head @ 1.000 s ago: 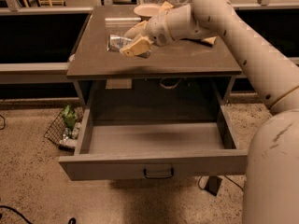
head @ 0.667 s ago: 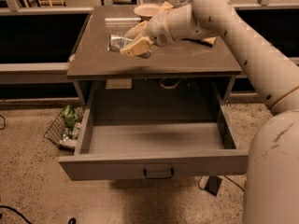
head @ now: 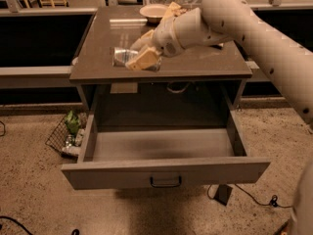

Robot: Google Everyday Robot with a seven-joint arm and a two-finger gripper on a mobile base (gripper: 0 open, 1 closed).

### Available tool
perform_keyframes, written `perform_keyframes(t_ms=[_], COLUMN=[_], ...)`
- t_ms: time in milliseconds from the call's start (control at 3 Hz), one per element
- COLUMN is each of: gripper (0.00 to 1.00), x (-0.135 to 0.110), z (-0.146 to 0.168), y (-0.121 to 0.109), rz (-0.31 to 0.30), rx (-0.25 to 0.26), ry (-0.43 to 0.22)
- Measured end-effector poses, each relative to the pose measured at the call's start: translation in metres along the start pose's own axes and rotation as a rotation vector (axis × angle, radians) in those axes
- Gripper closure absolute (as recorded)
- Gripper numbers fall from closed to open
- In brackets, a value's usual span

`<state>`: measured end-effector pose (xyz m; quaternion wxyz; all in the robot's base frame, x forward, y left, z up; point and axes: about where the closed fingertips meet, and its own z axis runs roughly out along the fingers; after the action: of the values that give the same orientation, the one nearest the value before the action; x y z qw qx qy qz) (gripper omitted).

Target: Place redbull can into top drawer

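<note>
Nearest: speckled floor (head: 39, 199), with a dark cable (head: 247, 196) running along it under the right end of the drawer.

top drawer (head: 117, 174) is pulled fully out toward the camera. Flat grey front panel, small dark handle (head: 165, 181) at its centre. The tray floor behind the panel is in view, in shadow toward the back.

Left of the drawer, on the floor: wire basket (head: 61, 133) with something green in it, just beside the drawer's left wall.

Above the drawer: counter (head: 105, 33), brown-grey top, its front edge straight over the drawer opening.

tool (head: 138, 50) is over the front-left part of the counter top, near the front edge. One cream finger above, one below, pinching the redbull can (head: 122, 56) between them. Can lies on its side, long axis roughly left-right, its shiny end sticking out to the left of the fingers. The can is held clear of the counter. It is over the counter, not over the drawer.

arm (head: 254, 33) comes in from the right and crosses the counter's right half.

Farther back on the counter: pale bowl (head: 152, 10) near the rear edge, chip bag (head: 172, 8) touching its right side, partly behind the arm.
</note>
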<state>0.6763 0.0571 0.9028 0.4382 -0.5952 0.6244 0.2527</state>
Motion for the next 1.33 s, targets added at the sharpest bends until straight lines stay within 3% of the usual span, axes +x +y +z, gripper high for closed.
perform_keyframes(t_ms=[333,667,1000,1333], gripper=[1.00,1.00,1.00,1.00], x=[0.005,0.035,0.067,0.066], z=[-0.008,-0.001,0.006,0.008], y=[0.039,0.075,0.091,0.092], rz=[0.037,0.131,0.170,0.169], rx=[0.038,0.070,0.088,0.084], ry=[0.057,0.048,0.071,0.071])
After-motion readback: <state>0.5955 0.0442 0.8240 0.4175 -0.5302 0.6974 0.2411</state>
